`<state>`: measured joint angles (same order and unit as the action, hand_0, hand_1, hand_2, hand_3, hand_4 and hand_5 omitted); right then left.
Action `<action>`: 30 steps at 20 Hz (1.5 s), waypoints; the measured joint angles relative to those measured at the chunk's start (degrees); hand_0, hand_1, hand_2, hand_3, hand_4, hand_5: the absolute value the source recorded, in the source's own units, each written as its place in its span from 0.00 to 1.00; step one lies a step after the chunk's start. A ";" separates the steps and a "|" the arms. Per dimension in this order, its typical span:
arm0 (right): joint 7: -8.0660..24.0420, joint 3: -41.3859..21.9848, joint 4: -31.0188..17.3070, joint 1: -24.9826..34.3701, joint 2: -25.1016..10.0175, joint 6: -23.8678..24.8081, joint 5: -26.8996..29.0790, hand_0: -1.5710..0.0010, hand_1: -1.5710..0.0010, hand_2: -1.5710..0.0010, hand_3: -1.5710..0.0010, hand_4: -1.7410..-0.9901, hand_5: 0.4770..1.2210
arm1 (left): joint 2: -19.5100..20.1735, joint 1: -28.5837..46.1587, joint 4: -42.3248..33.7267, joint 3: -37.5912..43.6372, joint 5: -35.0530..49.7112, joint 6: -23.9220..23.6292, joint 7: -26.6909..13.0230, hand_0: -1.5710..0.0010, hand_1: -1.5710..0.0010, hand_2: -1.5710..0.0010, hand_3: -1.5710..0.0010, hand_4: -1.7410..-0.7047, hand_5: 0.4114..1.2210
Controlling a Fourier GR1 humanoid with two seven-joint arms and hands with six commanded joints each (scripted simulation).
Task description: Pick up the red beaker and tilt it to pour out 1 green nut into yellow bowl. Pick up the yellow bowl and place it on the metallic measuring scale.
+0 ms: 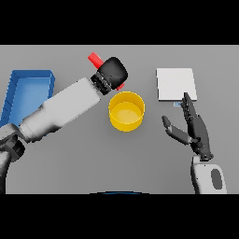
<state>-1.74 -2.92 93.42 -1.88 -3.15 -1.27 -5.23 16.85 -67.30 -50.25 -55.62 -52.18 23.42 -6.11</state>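
Observation:
My left hand (112, 71) is curled round the red beaker (95, 59) and holds it above the far left rim of the yellow bowl (126, 111). Only the beaker's top end and a red sliver by the bowl's rim show past the hand. No green nut is visible in the bowl or the beaker. The metallic measuring scale (175, 84) lies flat to the right of the bowl. My right hand (192, 127) hovers open just in front of the scale, fingers straight and pointing toward it.
A blue tray (29, 91) sits at the table's left side, partly behind my left forearm (60, 109), which crosses from lower left toward the bowl.

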 measured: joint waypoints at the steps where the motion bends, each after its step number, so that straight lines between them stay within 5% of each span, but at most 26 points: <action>1: -0.18 -0.10 -0.01 -0.49 -0.18 -0.10 -0.24 1.00 1.00 1.00 1.00 0.59 0.17 | -0.40 -0.81 0.45 -1.02 -0.29 0.46 0.17 0.00 0.00 0.00 0.05 0.01 1.00; 20: 0.45 -0.09 -0.38 -0.09 -0.32 2.23 -2.83 1.00 1.00 1.00 1.00 0.67 0.14 | -4.29 -11.29 6.83 -20.18 -6.58 3.36 3.76 0.00 0.00 0.00 0.00 0.00 1.00; 25: -1.13 -0.34 -0.54 -0.11 -0.15 1.62 -2.48 1.00 1.00 1.00 1.00 0.70 0.16 | -2.07 -15.90 7.50 -19.62 -4.77 1.53 3.37 0.00 0.00 0.00 0.00 0.00 0.94; 27: -2.26 -0.49 -0.25 -0.45 -0.33 1.21 -2.39 1.00 1.00 1.00 1.00 0.69 0.18 | -1.18 -19.22 9.30 -18.21 -4.05 -0.81 3.43 0.00 0.19 0.20 0.00 0.09 0.96; 29: -1.17 -0.22 0.15 0.55 -0.35 0.60 -1.20 1.00 1.00 1.00 1.00 0.68 0.19 | 0.49 -22.34 11.13 -16.32 -4.54 -3.57 3.12 0.00 0.12 0.13 0.23 0.06 0.97; 30: -1.17 -0.06 -0.66 0.56 -0.43 0.33 -1.02 1.00 1.00 1.00 1.00 0.67 0.20 | 1.14 -24.01 12.24 -15.36 -4.36 -4.61 4.04 0.00 0.10 0.10 0.18 0.11 0.98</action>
<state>-2.91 -2.97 92.76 -1.32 -3.58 -0.94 -6.25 17.99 -91.32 -38.01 -70.98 -56.54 18.82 -2.07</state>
